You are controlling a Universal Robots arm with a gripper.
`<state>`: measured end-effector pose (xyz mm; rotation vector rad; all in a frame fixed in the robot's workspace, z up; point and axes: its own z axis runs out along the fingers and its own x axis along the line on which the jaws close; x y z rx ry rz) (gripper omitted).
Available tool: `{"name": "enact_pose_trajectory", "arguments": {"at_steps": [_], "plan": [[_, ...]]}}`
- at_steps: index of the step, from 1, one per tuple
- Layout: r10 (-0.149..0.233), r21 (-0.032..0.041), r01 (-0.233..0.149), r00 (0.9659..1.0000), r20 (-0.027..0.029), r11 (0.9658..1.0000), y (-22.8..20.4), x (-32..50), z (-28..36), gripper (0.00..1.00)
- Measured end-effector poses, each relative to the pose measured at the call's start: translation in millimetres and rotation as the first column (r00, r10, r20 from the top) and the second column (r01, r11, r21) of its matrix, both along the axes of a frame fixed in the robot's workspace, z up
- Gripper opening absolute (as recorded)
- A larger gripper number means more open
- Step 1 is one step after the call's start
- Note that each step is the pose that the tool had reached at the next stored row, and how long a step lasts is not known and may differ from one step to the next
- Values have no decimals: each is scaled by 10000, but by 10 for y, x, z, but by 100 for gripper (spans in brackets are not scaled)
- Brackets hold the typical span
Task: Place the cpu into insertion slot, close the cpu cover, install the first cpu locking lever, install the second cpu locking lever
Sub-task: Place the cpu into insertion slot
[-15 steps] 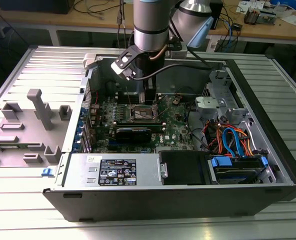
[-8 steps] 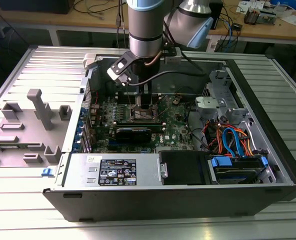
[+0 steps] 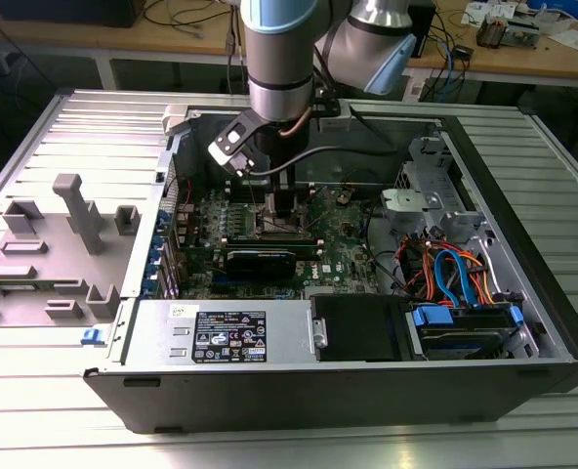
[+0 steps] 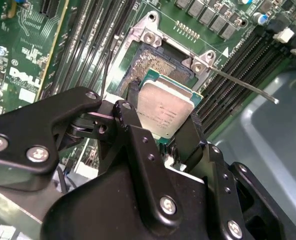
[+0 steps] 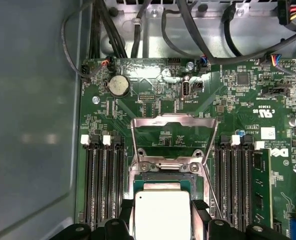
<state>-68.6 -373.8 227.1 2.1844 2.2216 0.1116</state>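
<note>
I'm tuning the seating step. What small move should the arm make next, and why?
Probably ease the cpu straight down: the gripper is shut on it over the insertion slot, whose contact field is partly uncovered, and the cpu cover stands open.

Arm reaches down, end effector apparently clamped.

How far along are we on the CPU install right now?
Nothing looks finished. In hand: the gripper is shut on the cpu just over the insertion slot, whose pin field is partly uncovered. Left: the cpu cover is swung open, and a locking lever sticks out unlatched.
</note>
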Motion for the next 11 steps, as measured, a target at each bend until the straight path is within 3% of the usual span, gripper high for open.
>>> {"name": "enact_pose_trajectory", "arguments": {"at_steps": [2,11], "plan": [[2,2,-2,10000,1,10000,0,-1,-43,54],[1,2,-1,10000,1,10000,0,-1,-59,54]]}}
